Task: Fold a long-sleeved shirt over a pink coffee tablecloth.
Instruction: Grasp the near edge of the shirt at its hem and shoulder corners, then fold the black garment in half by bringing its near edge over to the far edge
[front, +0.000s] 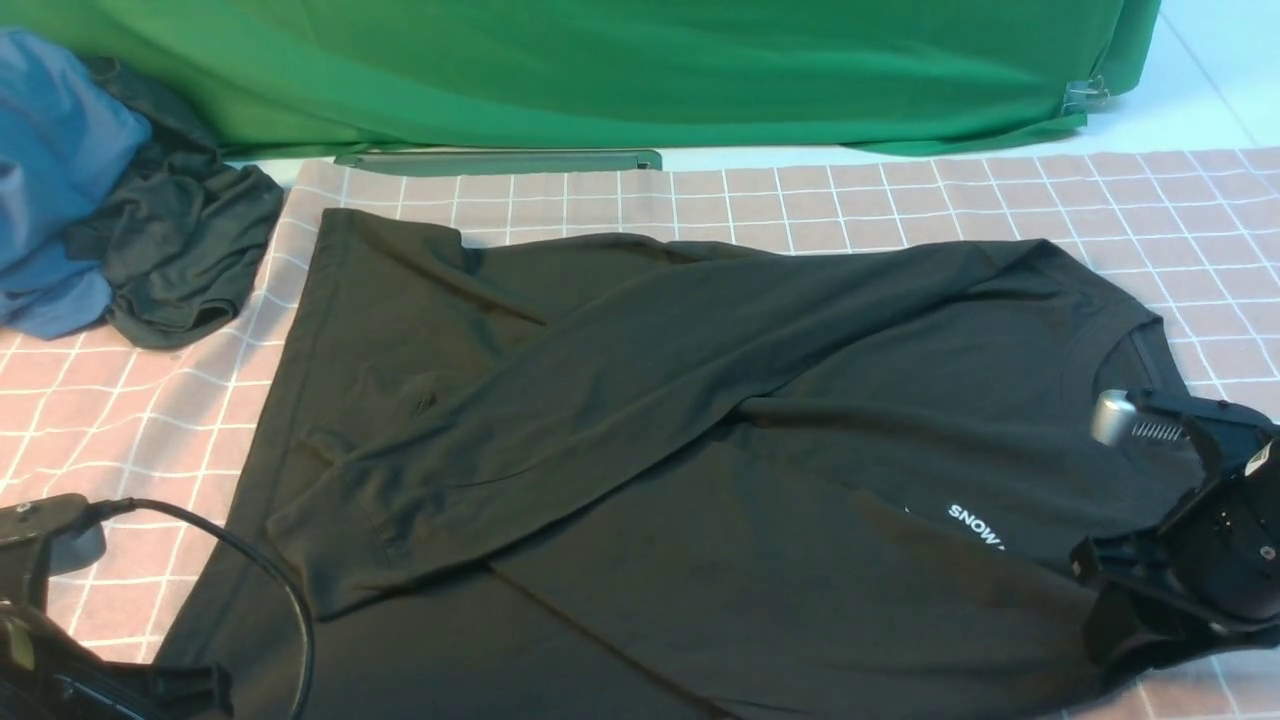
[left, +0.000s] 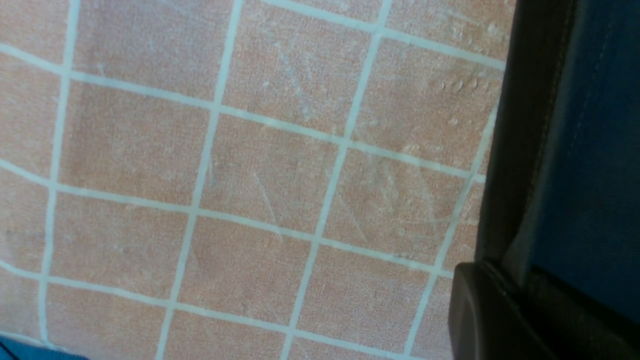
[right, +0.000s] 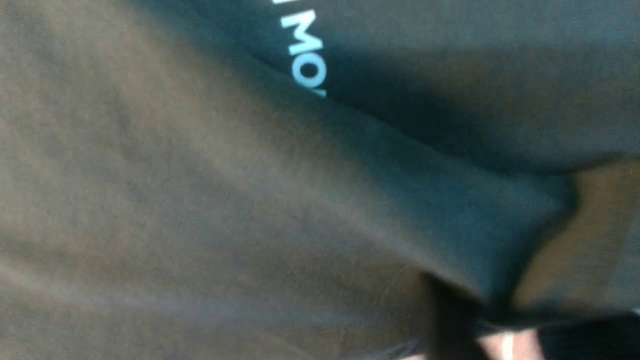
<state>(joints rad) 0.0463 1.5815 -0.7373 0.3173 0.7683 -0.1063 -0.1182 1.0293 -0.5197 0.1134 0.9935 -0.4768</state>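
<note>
The black long-sleeved shirt (front: 700, 400) lies spread on the pink coffee tablecloth (front: 1150, 210), collar to the right. Both sleeves are folded across its body and part of the white "SNOW" print shows. My right gripper (front: 1100, 600) sits low at the shirt's near right edge, below the collar. In the right wrist view a fold of the shirt (right: 450, 210) bunches toward the jaws, too blurred to show a grip. My left gripper (front: 190, 690) is at the near left, at the shirt's hem (left: 530, 125). Its shut fingers hold the hem.
A blue garment (front: 50, 170) and a dark grey garment (front: 180, 250) are heaped at the far left. A bright green cloth (front: 640, 70) hangs along the back, with a dark green bar (front: 500, 160) at its foot and a clip (front: 1085, 95) at its right end.
</note>
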